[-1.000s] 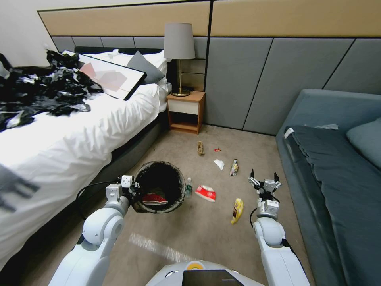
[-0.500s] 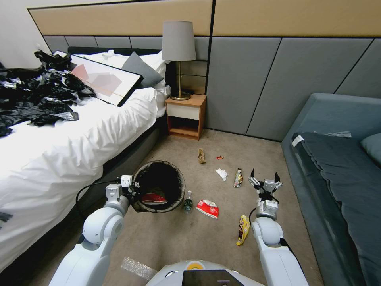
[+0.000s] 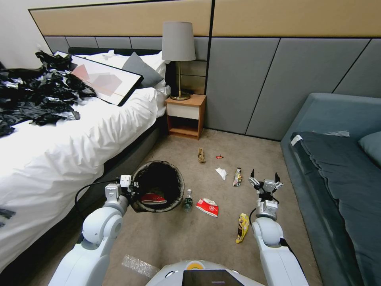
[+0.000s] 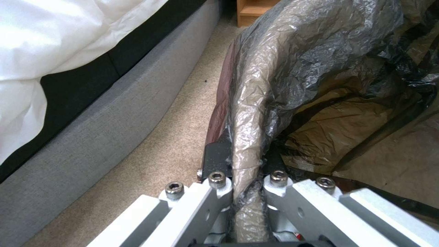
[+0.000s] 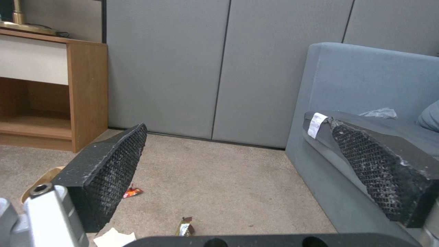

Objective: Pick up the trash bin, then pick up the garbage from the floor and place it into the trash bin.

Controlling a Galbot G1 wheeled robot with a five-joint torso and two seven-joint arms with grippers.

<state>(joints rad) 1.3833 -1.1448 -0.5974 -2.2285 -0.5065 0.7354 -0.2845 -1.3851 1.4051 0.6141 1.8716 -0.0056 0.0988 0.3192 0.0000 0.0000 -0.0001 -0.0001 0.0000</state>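
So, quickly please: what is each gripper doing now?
Left gripper: shut on the rim of the small round bin with black plastic liner.
Right gripper: open, holding nothing.

Crinkled glossy plastic liner (image 4: pixel 293 68); matt, rough carpet (image 3: pixel 190 234).

I see beige carpet (image 3: pixel 190 234) carrying the litter. Taking the nightstand (image 3: pixel 185 116) as landmark: a brown scrap (image 3: pixel 201 155) and tiny red wrapper (image 3: pixel 219 157) lie nearest it, then white tissue (image 3: pixel 221 172) and a snack wrapper (image 3: pixel 237 177); farthest lie a bottle (image 3: pixel 187 200), red-and-white carton (image 3: pixel 207 207) and yellow wrapper (image 3: pixel 242 227).
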